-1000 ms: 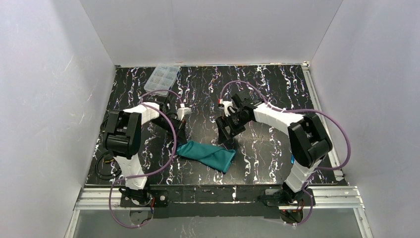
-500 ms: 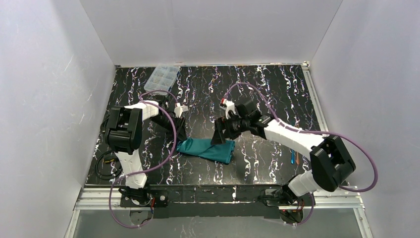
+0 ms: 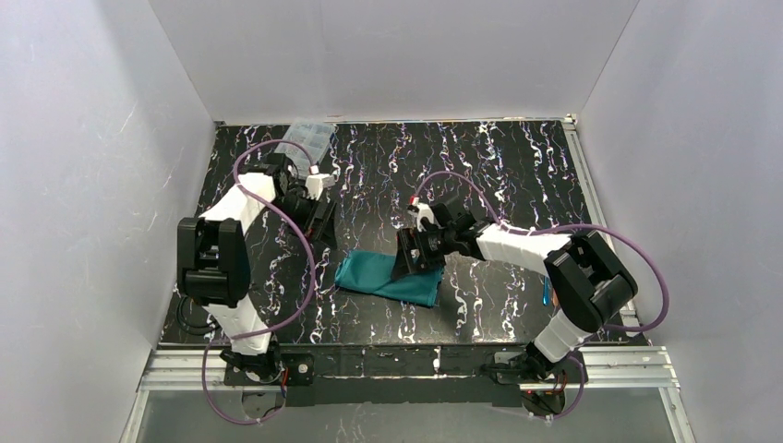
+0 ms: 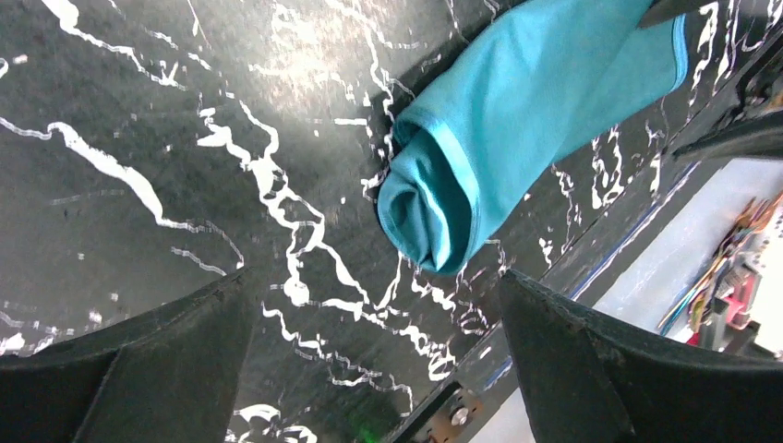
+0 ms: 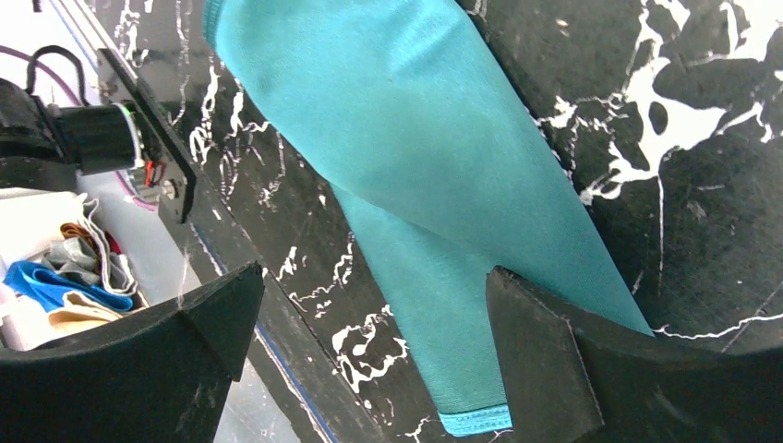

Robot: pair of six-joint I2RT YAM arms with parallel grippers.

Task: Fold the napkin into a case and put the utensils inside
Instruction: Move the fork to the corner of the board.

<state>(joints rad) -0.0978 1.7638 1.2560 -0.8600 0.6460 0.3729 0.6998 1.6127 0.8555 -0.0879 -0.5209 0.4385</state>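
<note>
1. The napkin (image 3: 383,277) is teal-green cloth, gathered into a long, soft bundle rather than spread flat. It lies on the black marbled table (image 3: 499,166), about midway across and toward the near edge.
2. Its long axis runs left to right across the table, with the right end sloping slightly nearer to my bases.
3. The left end is rolled over on itself, and the lighter blue hem curls around the mouth of the roll. That end points toward my left hand (image 3: 323,229).
4. Seen from my right wrist, the cloth stays about equally broad along its length, with its hemmed end partly hidden behind a finger.
5. My left hand is spread wide with nothing between its fingers. It sits apart from the napkin, just beyond the rolled end.
6. My right hand (image 3: 414,260) is also spread wide, poised over the napkin's right half and gripping nothing. I cannot tell whether its tips touch the cloth.
</note>
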